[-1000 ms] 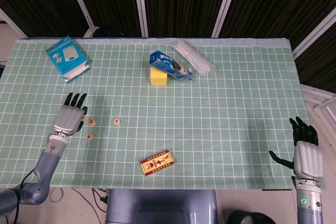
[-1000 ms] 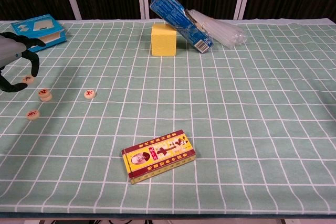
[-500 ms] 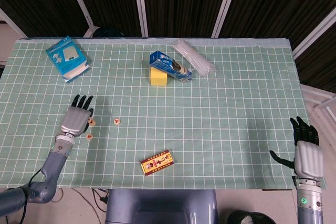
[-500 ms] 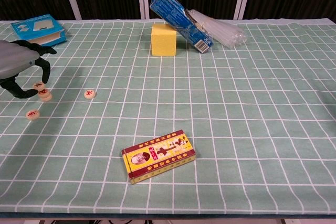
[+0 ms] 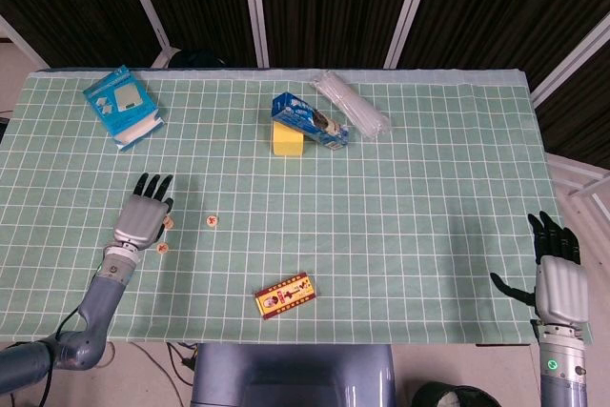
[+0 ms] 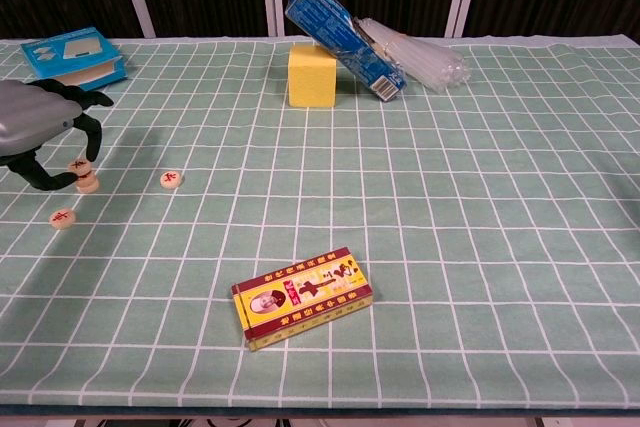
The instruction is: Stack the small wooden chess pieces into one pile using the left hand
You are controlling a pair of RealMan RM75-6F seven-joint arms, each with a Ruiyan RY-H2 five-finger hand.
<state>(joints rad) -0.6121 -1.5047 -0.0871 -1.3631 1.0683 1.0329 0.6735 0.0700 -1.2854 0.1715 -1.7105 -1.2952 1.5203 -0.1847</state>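
Small round wooden chess pieces lie on the green checked cloth at the left. My left hand (image 5: 141, 219) (image 6: 35, 119) arches over them, thumb and fingers curled down, pinching one piece (image 6: 79, 166). That piece sits just over and against another piece (image 6: 89, 185) (image 5: 168, 222); whether it rests on it I cannot tell. A loose piece (image 6: 171, 179) (image 5: 213, 222) lies to the right. A third (image 6: 63, 218) (image 5: 163, 248) lies nearer the front. My right hand (image 5: 558, 278) hangs off the table's front right corner, fingers spread, holding nothing.
A red and yellow card box (image 6: 302, 298) lies front centre. At the back stand a yellow block (image 6: 311, 75), a blue carton (image 6: 340, 37) leaning on it, and a clear plastic packet (image 6: 415, 57). A blue box (image 6: 75, 55) sits back left.
My left hand has moved right and toward the front, carrying one piece from the far left up to the piece beside it. The right hand has stayed put.
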